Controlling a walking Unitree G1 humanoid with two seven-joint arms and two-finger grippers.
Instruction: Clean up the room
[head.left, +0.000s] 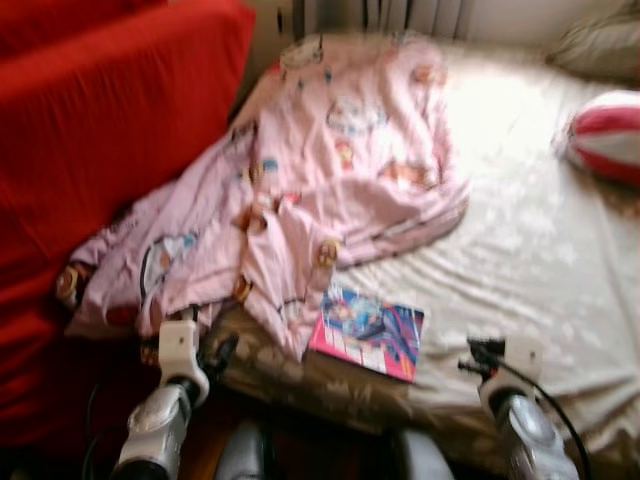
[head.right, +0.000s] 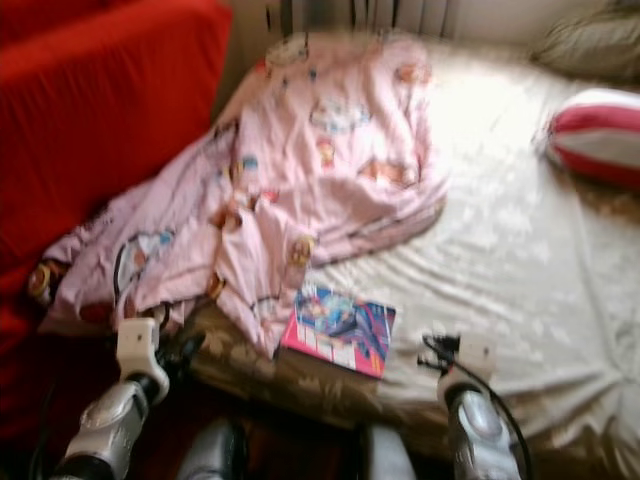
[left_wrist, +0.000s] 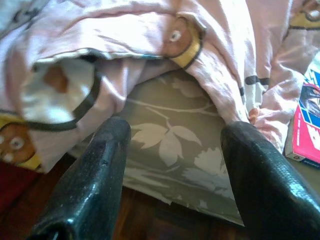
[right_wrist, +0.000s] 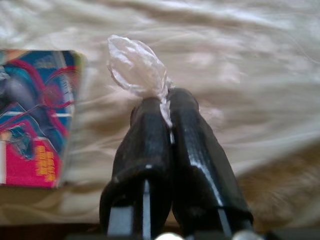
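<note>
Clear plastic scrap (right_wrist: 135, 67) sat pinched in the right gripper (right_wrist: 167, 107); left gripper (left_wrist: 172, 150) gaped empty. Pink blanket (head.left: 330, 170) upper centre and book (head.left: 368, 333) lower centre remained untidied.

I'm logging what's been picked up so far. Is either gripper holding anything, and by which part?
The right gripper pinches a clear plastic wrapper by its twisted tail end. The left gripper is open and empty.

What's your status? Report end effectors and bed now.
Left end effector open at the bed edge by the pink blanket. Right end effector shut on clear wrapper. Comic book lies between them.
</note>
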